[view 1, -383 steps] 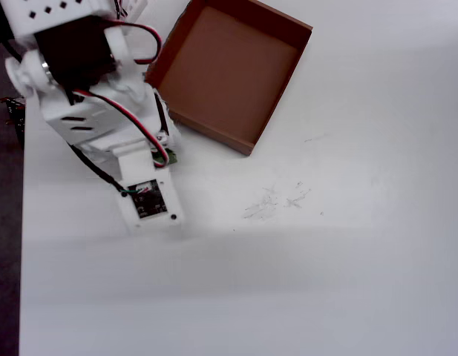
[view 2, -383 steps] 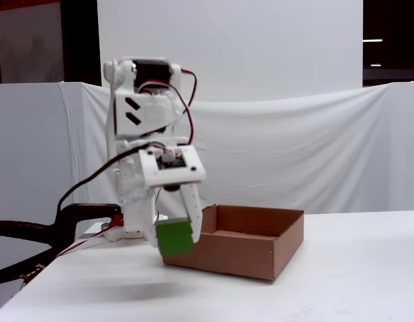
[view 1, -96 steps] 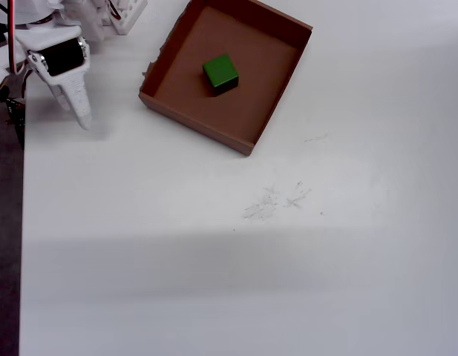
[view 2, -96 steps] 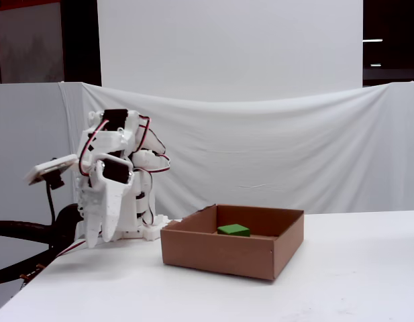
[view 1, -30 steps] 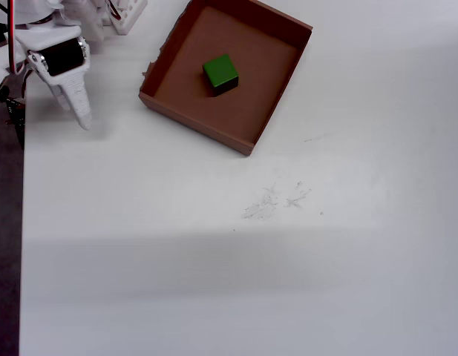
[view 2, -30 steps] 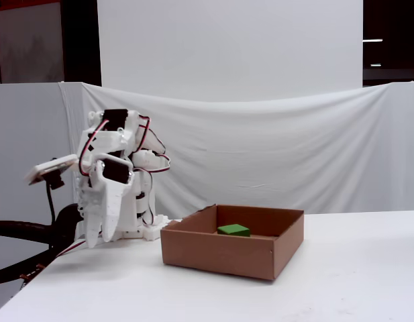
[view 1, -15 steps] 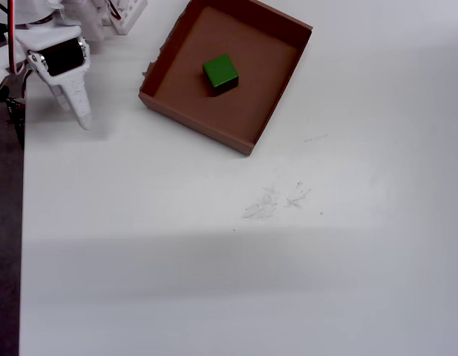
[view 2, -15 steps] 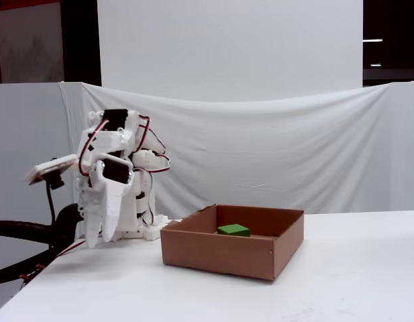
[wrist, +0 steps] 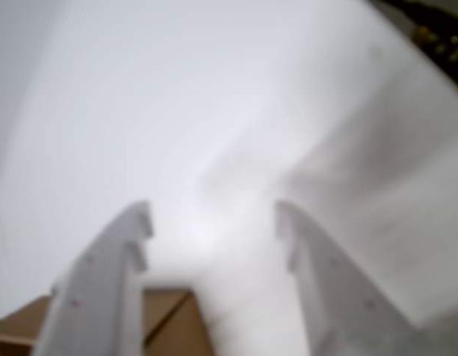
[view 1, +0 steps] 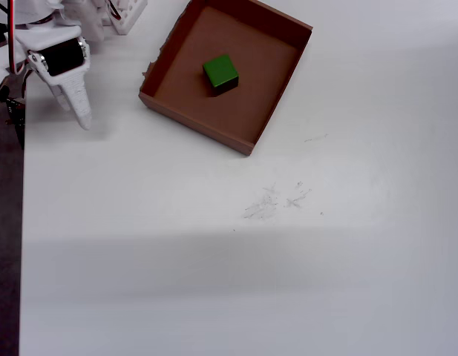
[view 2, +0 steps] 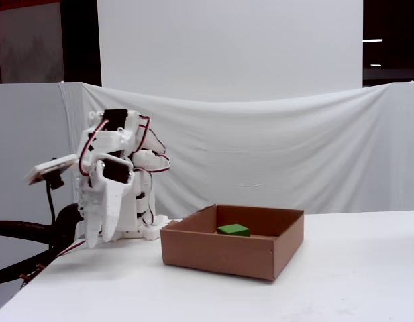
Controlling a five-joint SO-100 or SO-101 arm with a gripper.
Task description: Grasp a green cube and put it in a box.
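Note:
The green cube [view 1: 220, 72] lies on the floor of the brown cardboard box [view 1: 196, 123], a little left of its middle in the overhead view. In the fixed view only the green cube's top [view 2: 233, 230] shows above the box's front wall [view 2: 220, 255]. My gripper [view 1: 74, 115] hangs over the table's top left corner, well left of the box, pointing down [view 2: 99, 240]. In the blurred wrist view the gripper [wrist: 212, 215] stands open with nothing between its fingers, and a corner of the box [wrist: 169, 319] shows at the bottom.
The arm's white base [view 1: 113, 11] sits at the top left. The table's left edge [view 1: 21, 222] borders a dark floor. Faint scuff marks [view 1: 277, 200] lie mid-table. A white cloth backdrop [view 2: 294, 154] hangs behind, and a black cable [view 2: 19, 231] runs at the left.
Nothing has moved over the last 3 seconds. Much earlier the gripper held the cube beside the box; now the cube lies in the box and the arm is folded back.

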